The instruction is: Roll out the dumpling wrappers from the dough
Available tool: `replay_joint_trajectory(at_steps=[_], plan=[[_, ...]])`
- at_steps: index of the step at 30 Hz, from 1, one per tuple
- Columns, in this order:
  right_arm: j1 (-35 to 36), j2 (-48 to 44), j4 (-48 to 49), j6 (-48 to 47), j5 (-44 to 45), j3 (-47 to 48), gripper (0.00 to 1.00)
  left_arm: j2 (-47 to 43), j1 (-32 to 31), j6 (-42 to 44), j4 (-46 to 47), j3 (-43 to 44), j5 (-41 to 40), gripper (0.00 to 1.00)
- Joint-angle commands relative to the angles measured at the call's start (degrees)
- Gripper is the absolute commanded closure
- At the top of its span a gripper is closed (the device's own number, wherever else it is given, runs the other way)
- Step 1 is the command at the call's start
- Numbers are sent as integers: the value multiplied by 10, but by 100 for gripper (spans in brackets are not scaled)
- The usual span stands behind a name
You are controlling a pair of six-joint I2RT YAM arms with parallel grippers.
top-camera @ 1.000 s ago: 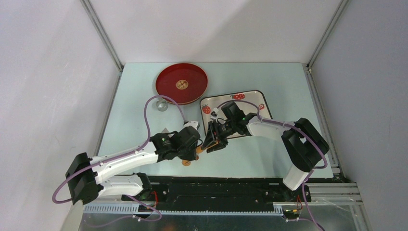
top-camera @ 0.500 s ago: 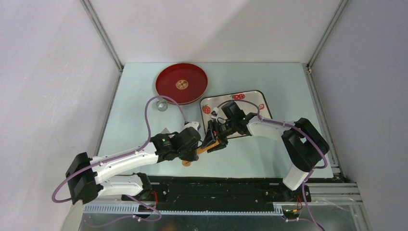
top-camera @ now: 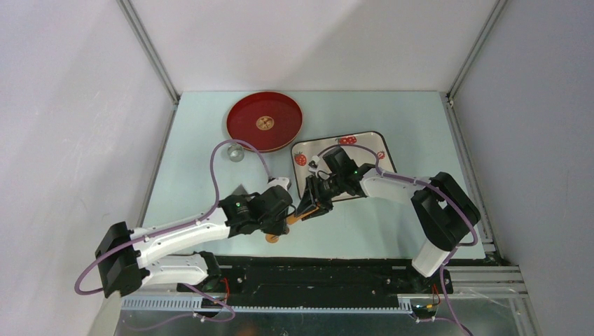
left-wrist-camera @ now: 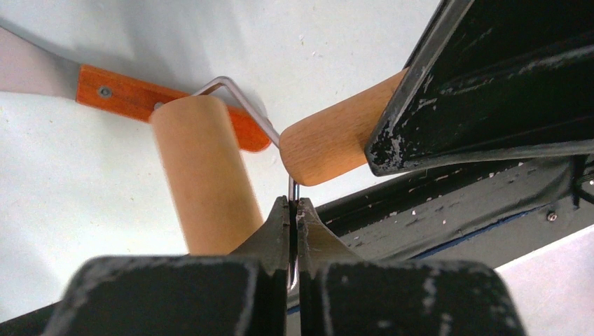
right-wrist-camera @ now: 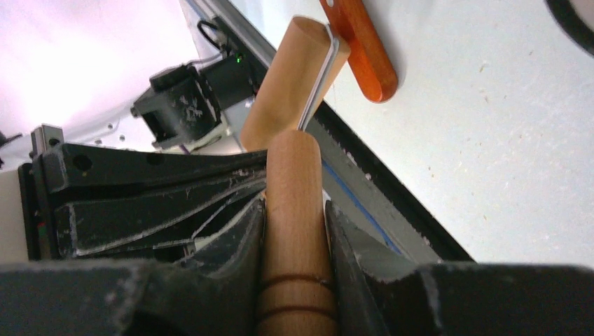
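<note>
Right now you are holding the roller [left-wrist-camera: 196,175] between both arms, low over the counter [top-camera: 392,119] near its front edge. Your left end effector [left-wrist-camera: 293,203] is clenching tight on the thin wire frame [left-wrist-camera: 245,105] that is carrying the wooden drum, the jaws pressing together with only the wire between them. Your right end effector [right-wrist-camera: 294,206] is gripping the roller's wooden handle [right-wrist-camera: 294,175], with a finger pressing against each side of it. The two end effectors are sitting just beside each other, the drum hanging between them and tilting toward the counter.

The dough is not showing in any view, so you cannot tell how it is lying relative to either end effector. Your right arm is covering part of the strawberry tray [top-camera: 364,138].

An orange-handled scraper [left-wrist-camera: 133,94] is lying flat on the counter just beneath the roller. Farther back, a red plate [top-camera: 280,112] is sitting near the far edge, and a small glass cup [top-camera: 234,152] is resting left of the tray, well apart from both end effectors. The counter is showing pale blue-green, with plain white walls and metal corner posts enclosing it.
</note>
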Motion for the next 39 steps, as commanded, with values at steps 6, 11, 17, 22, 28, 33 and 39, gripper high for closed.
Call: replay_joint_trajectory(at_steps=[6, 11, 17, 22, 28, 33, 39], plan=[[0, -29, -8, -16, 26, 18, 83, -21, -8, -13, 31, 8, -14, 100], [-11, -54, -17, -20, 44, 18, 44, -24, -9, -13, 32, 5, -14, 100], [-3, -44, 1, -9, 23, 18, 45, -20, -9, -14, 31, 6, -16, 100], [16, -28, -3, -9, 22, 18, 45, -17, -9, -15, 31, 8, -18, 100], [27, -24, -9, -9, 26, 18, 47, -20, -10, -14, 31, 8, -19, 100], [26, -24, -3, -5, 25, 18, 60, -19, -10, -14, 31, 7, -16, 100], [23, -24, -6, -11, 26, 18, 85, -24, -10, -12, 30, 5, -17, 100]])
